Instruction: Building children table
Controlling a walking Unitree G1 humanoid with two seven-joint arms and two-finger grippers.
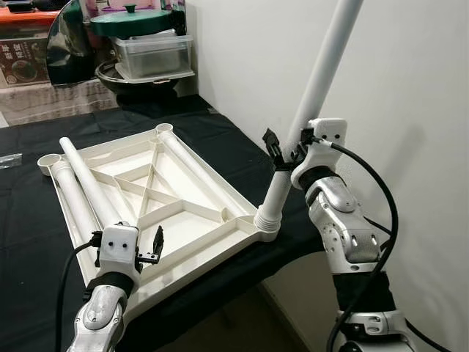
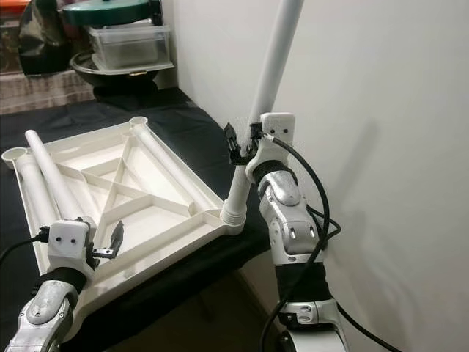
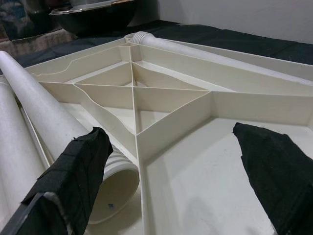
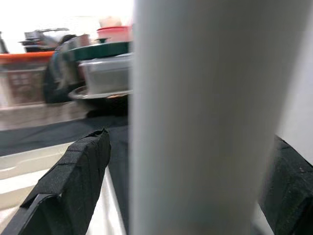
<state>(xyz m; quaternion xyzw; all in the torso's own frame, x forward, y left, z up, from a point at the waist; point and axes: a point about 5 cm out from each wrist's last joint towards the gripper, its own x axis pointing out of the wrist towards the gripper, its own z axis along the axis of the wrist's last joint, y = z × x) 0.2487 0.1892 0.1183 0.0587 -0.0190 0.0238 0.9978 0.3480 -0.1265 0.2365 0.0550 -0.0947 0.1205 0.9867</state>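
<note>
- Now the white table top (image 1: 179, 213) lies upside down on the black cloth (image 1: 29, 220).
- One white leg (image 1: 319, 77) stands tilted in the near right corner socket (image 1: 267, 222) — the right gripper (image 1: 287, 152) is open around it.
- The left gripper (image 1: 150, 249) hangs spread wide over the near edge, by two loose legs (image 1: 84, 183) — touching nothing.

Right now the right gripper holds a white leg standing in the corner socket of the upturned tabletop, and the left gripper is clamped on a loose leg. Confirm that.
Two parts are wrong. The left gripper is not clamped on anything: the left wrist view shows its jaws open above the upturned tabletop, beside a loose leg. The right gripper does not hold the white leg in the corner socket either: its jaws are open around it.
</note>
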